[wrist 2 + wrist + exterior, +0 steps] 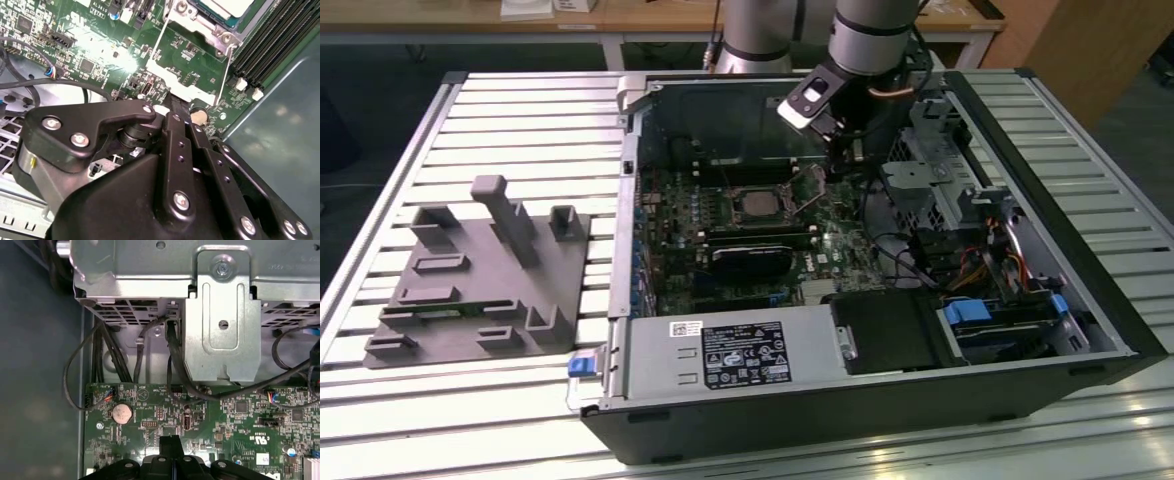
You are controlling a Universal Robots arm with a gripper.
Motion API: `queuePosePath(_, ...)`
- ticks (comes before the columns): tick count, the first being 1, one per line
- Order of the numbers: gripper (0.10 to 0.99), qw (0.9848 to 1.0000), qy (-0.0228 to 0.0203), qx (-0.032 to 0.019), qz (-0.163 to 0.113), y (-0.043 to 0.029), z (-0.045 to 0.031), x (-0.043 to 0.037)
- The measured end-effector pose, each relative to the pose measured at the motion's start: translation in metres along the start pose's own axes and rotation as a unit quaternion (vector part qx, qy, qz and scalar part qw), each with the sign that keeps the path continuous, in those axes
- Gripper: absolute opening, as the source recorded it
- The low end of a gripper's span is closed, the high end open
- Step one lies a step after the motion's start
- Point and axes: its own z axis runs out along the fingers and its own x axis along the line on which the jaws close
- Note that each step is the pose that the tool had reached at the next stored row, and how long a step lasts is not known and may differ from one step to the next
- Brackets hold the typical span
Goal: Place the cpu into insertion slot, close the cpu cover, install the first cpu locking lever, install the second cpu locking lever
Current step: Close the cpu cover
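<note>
- The black two-finger claw (841,168) hangs inside the open black computer case (881,425), just to the exterior view's right of the socket and a little toward the far side.
- Its fingers are pressed together, with nothing we can see between them.
- The cpu (758,203), a small square chip with a silvery-grey metal top, already sits in the insertion slot (730,204), the square socket with a silvery border on the green circuit board (670,262) near the middle of the case.
- The thin silvery cpu cover (199,26) stands open, so we judge that the work stands at closing it.
- The open cover's two thin side arms, joined by a wider end (226,75), run from the socket toward the claw; we cannot tell whether the claw's tip touches it.
- To do this well, we judge that the closed tip should bear on the lever's end, push steadily until the wire slips under its catch, and stay clear of the board's small parts.
</note>
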Motion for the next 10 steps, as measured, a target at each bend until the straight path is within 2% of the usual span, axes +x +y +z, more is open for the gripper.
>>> queuePosePath(5, 0.106, 1.0, 0.0007, -0.0036, 0.0, -0.0102, -0.002, 0.0)
queuePosePath(10, 0.106, 1.0, 0.0009, -0.0082, 0.0, -0.0254, -0.0028, 0.0001)
